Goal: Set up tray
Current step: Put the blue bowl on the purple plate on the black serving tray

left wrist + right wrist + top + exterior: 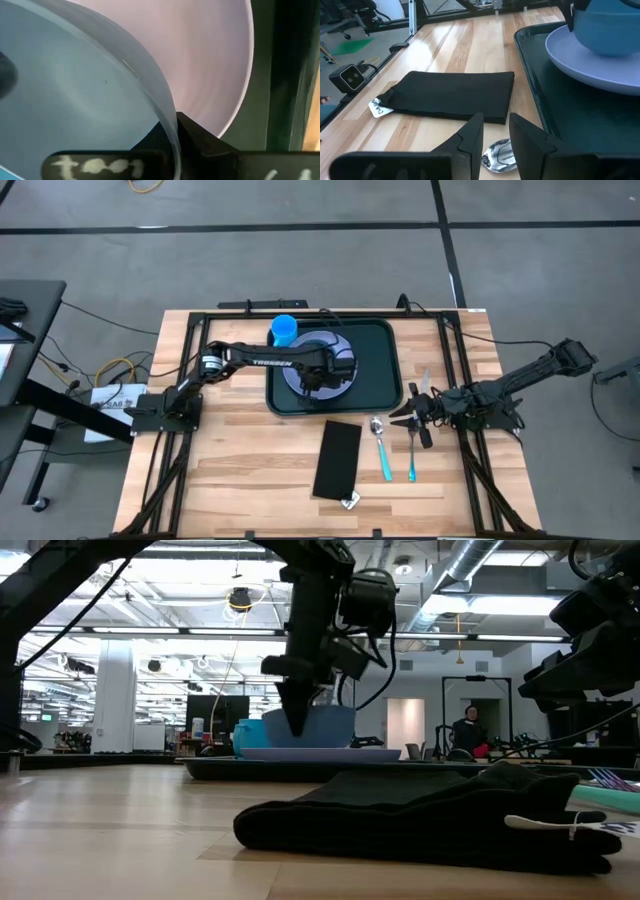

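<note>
While the tray (385,370) sits at the table's (250,460) far edge, I see my left gripper (322,376) pinching the bowl's (607,30) rim on the plate (340,387); my right gripper (402,416) hovers narrowly parted, empty, above the spoon (381,444).

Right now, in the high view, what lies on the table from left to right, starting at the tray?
Tray → black folded cloth → spoon → second blue-handled utensil → right gripper.
</note>
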